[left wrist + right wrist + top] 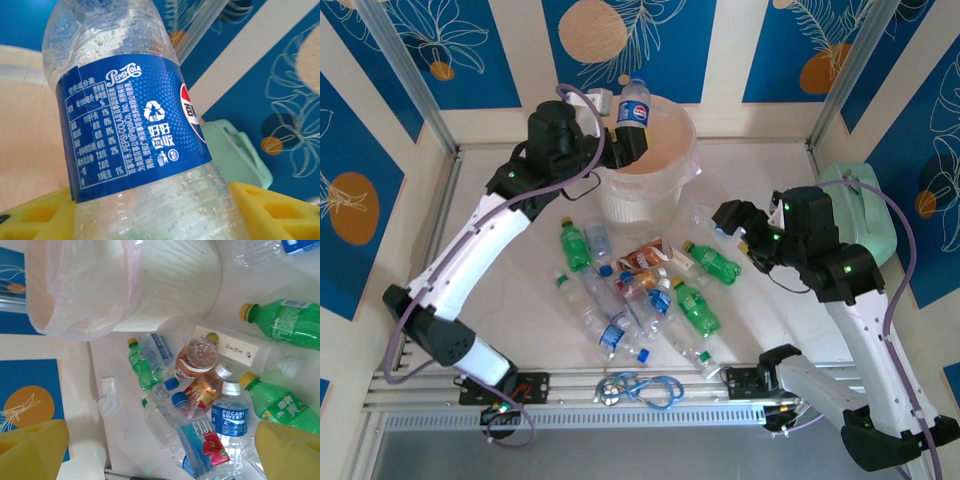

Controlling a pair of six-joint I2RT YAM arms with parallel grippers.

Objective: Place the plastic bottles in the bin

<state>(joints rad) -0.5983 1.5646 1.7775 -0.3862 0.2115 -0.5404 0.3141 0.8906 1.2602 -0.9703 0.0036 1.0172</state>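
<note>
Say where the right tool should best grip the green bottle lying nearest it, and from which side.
Take the green bottle across its labelled mid-body, coming straight down with the open right tool. It lies flat on the table, cap toward the bin, and both long sides look free there, so the tool should straddle it; the neck is narrower and next to a clear bottle.

Clear Pepsi bottle (135,125) with deep blue label, white lettering, bit of red-and-white logo. White bin (635,205), pinkish liner (75,290). Green bottles (696,308), yellow caps. Mint-green case (855,178). Blue wall panels (450,40), orange circles, white leaf outlines lol.
</note>
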